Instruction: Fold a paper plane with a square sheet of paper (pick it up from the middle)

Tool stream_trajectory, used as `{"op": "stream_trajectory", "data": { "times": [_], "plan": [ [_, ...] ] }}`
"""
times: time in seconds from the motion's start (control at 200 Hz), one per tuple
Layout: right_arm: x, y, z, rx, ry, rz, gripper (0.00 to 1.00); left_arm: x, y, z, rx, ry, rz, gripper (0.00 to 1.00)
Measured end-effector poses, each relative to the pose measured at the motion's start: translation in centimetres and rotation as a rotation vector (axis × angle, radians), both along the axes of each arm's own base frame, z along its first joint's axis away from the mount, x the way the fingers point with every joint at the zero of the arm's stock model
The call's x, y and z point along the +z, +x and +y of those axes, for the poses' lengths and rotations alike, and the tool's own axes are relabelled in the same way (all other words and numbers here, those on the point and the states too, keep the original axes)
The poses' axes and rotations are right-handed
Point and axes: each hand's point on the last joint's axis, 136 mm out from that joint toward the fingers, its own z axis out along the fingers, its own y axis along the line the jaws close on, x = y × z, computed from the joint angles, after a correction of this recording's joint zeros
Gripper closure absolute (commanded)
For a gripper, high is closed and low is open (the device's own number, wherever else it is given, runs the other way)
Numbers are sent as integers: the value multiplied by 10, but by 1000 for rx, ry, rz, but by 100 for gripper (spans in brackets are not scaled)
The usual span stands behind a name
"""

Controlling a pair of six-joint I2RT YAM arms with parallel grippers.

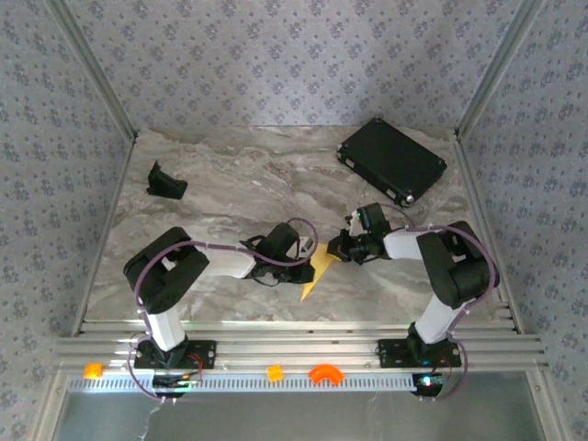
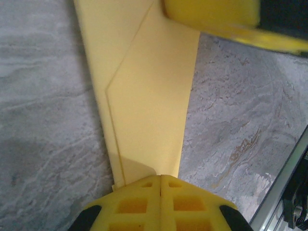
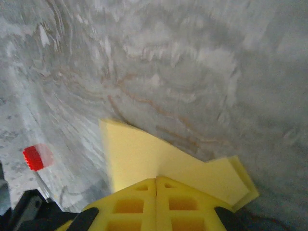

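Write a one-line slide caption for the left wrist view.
Left pincer shut on the narrow end of the creased yellow paper plane over the marble table.

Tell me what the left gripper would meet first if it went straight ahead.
Probably the left gripper meets a finger of the right gripper, across the paper; depth is unclear.

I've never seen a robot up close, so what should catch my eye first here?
A slim pale-yellow folded paper dart lies mid-table on the grey marbled top, with both arms bent in over it; the left fingers and right fingers are shut at its edges. A black rectangular case sits at the far right corner.
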Motion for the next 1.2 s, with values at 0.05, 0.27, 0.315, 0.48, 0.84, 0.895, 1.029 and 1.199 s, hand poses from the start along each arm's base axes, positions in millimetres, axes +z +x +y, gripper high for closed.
{"op": "stream_trajectory", "data": {
  "times": [0.05,0.27,0.315,0.48,0.84,0.895,1.029,1.199],
  "plan": [
    [0,1,-1,-1,17,8,95,0,0,0,0,0,0,100],
    [2,22,-32,-81,27,-13,94,0,0,0,1,-1,0,100],
    [2,25,-37,-94,24,-17,94,0,0,0,1,-1,0,100],
    [18,30,-44,-106,21,-66,89,0,0,0,0,-1,1,100],
    [44,0,9,53,43,-129,90,1,0,0,2,6,8,100],
    [38,-8,17,74,40,-106,95,1,-1,1,2,8,10,100],
    [21,-16,19,73,6,-54,100,2,-1,1,2,14,15,100],
    [0,-25,11,54,-18,-1,100,3,-3,5,5,36,26,100]
  ]
}}
